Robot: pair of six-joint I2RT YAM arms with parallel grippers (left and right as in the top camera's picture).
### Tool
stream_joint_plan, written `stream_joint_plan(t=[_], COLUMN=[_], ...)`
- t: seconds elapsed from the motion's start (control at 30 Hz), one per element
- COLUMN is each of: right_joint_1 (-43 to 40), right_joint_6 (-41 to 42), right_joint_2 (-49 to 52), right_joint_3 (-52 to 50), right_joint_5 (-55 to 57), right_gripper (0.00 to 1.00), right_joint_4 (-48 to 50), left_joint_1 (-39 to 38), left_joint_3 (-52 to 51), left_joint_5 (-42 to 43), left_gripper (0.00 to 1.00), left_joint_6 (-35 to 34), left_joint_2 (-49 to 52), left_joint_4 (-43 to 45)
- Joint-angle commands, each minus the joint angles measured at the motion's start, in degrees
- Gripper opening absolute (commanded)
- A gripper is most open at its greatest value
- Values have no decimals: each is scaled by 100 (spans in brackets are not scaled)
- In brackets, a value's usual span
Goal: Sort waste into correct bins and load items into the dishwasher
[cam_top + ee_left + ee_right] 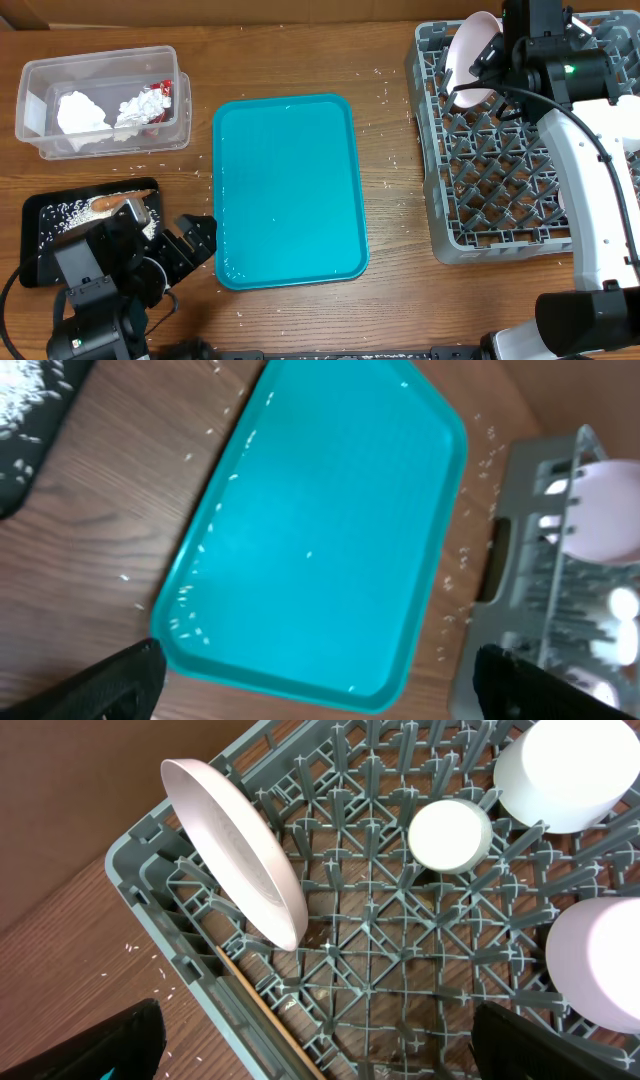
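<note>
Both left gripper (183, 247) and right gripper (320, 1055) gape empty; plate (235, 850) ahead of right seems stiff, slick, breakable: pinch its rim.

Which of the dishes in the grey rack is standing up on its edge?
The plate by the rack corner: it leans on its rim, while the cup and bowl sit flat.

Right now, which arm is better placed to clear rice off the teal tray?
Left. Left claw is open at the teal tray's corner by the rice grains; right claw hovers over the rack.
</note>
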Motion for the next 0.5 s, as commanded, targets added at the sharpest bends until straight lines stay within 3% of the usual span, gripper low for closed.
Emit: stream_joint_plan(t=[0.0, 0.13, 0.47], right_joint_1=[15, 15, 15], right_joint_6=[44, 44, 44], right_joint_2=[2, 2, 2], right_joint_3=[31, 31, 31], right_joint_5=[13, 13, 13], right_gripper=[100, 100, 100], right_joint_4=[15, 17, 17], left_joint_1=[-162, -645, -1408], left_joint_3=[-173, -662, -3101], left_joint_5=[-140, -138, -96], left_gripper=[100, 100, 100], left_joint_6=[1143, 1930, 2129], left_joint_2=[-63, -212, -1110], left_joint_4=[142, 953, 4876])
